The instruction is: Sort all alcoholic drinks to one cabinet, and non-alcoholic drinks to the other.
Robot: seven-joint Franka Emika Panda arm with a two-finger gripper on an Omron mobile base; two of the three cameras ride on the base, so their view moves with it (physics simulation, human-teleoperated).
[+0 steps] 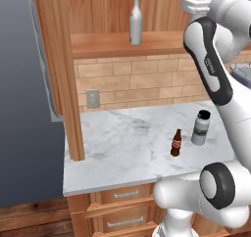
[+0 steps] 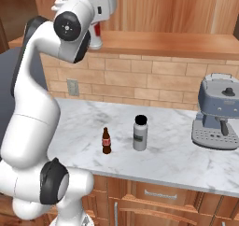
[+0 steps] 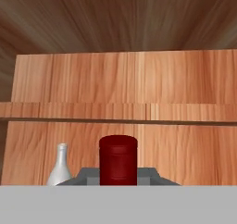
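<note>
My gripper point(image 2: 94, 12) is raised inside the open wall cabinet point(image 1: 105, 44) and shut on the white bottle point(image 2: 95, 39) with the red cap point(image 3: 118, 159). The cap fills the space between my fingertips in the hand view. The bottle's base is at the cabinet floor; I cannot tell whether it touches. A silver-grey wine-shaped bottle point(image 1: 135, 20) stands upright on the same cabinet floor, to the left point(image 3: 60, 171). The small brown cola bottle point(image 1: 176, 143) with the red label stands on the marble counter point(image 1: 122, 148) below, also seen from the other side point(image 2: 106, 141).
A short grey bottle with a black cap point(image 2: 140, 133) stands just right of the cola bottle. A blue-grey coffee machine point(image 2: 217, 110) sits at the counter's right end. The cabinet door point(image 1: 51, 59) hangs open at the left. An inner shelf point(image 3: 118, 111) runs above the bottles.
</note>
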